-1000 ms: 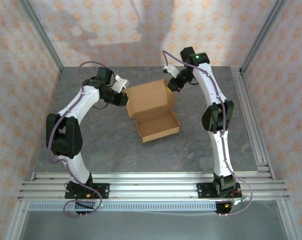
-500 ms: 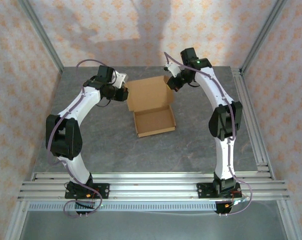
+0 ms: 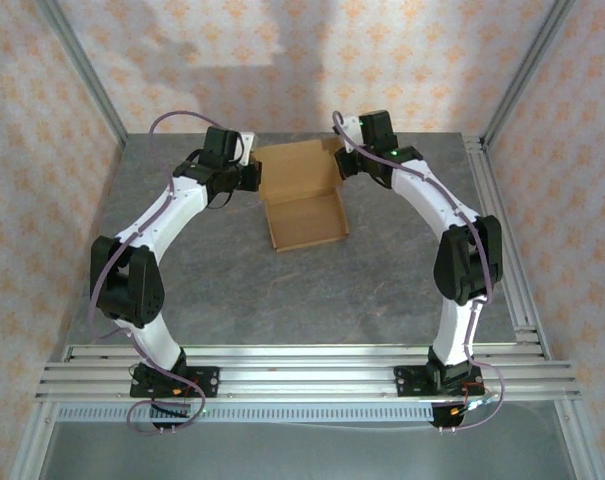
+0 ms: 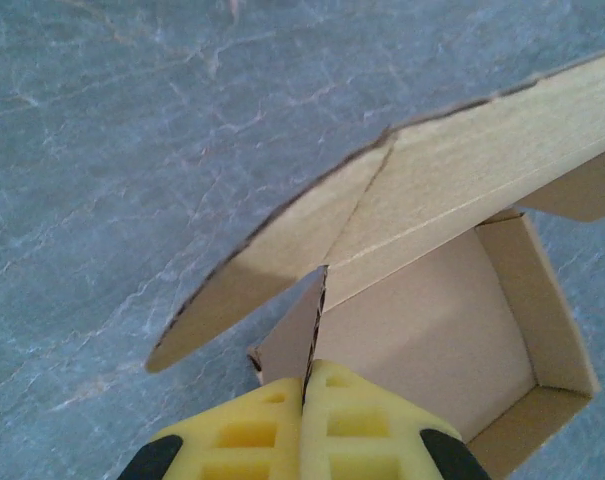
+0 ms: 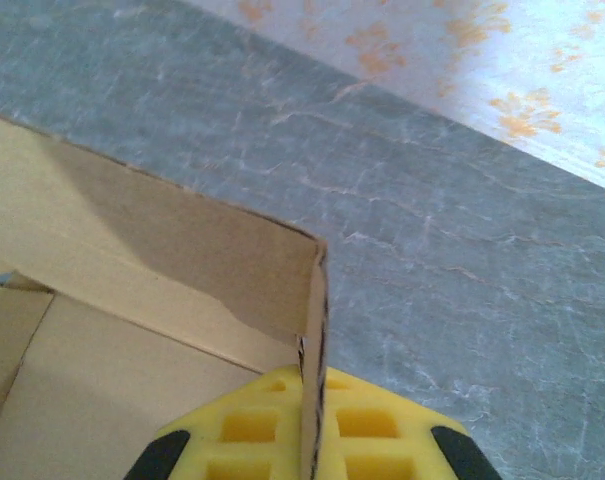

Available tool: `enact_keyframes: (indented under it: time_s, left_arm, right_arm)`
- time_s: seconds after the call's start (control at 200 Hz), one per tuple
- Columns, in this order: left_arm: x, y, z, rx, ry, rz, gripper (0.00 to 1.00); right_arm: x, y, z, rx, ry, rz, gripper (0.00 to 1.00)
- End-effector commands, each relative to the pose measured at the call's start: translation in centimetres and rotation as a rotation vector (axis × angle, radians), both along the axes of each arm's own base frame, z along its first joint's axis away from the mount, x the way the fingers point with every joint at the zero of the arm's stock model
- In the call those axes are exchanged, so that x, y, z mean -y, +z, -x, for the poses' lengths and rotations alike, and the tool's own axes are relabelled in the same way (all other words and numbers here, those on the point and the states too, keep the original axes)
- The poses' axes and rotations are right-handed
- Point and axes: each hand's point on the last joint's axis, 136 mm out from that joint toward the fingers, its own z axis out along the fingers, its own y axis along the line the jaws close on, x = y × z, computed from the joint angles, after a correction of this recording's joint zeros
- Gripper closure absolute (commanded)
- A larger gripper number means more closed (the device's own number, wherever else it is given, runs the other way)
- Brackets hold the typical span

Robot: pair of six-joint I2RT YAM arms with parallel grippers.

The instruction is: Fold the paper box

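I see paper box (image 3: 304, 205) near far edge of surface (image 3: 232, 280), lid raised; left claw (image 4: 304, 385), right claw (image 5: 312, 388) each pinching its flaps.

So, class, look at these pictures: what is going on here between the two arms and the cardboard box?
Two robot arms are folding a paper box on the grey table. The left end effector is shut on a flap on the box's left side, and the right end effector is shut on a flap on its right. The tray is formed and open. The lid stands raised at the back, not yet closed.
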Motion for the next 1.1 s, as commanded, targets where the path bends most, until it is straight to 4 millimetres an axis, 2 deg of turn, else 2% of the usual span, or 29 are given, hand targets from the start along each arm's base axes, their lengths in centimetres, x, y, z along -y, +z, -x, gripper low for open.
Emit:
enact_keyframes:
  time_s: [0.0, 0.215, 0.35, 0.541, 0.681, 0.816, 0.936, 1.096]
  left_arm:
    - [-0.3, 1.7, -0.6, 0.06, 0.092, 0.026, 1.0]
    - [0.2, 1.6, -1.1, 0.066, 0.158, 0.026, 1.0]
    - [0.3, 1.2, -1.9, 0.057, 0.198, 0.033, 1.0]
    - [0.3, 0.3, -2.8, 0.025, 0.258, 0.048, 1.0]
    - [-0.2, 0.0, -3.3, 0.035, 0.325, 0.072, 1.0]
    - [0.7, 0.0, -3.7, 0.064, 0.318, 0.089, 1.0]
    - [1.3, -1.2, -3.9, 0.064, 0.31, 0.07, 1.0]
    - [1.8, -1.8, -3.6, 0.089, 0.303, 0.067, 1.0]
  right_arm:
    - [1.0, 4.7, -1.3, 0.136, -0.166, -0.115, 1.0]
    - [1.8, 5.2, -0.9, 0.167, -0.305, -0.188, 1.0]
    - [1.4, 4.8, -0.4, 0.152, -0.371, -0.252, 1.0]
    - [1.5, 3.5, 0.4, 0.176, -0.446, -0.244, 1.0]
    - [1.6, 3.4, 1.2, 0.257, -0.458, -0.279, 1.0]
    - [1.8, 2.9, 1.8, 0.298, -0.476, -0.297, 1.0]
    - [1.8, 2.3, 2.1, 0.314, -0.488, -0.32, 1.0]
    - [1.3, 2.0, 2.7, 0.34, -0.497, -0.334, 1.0]
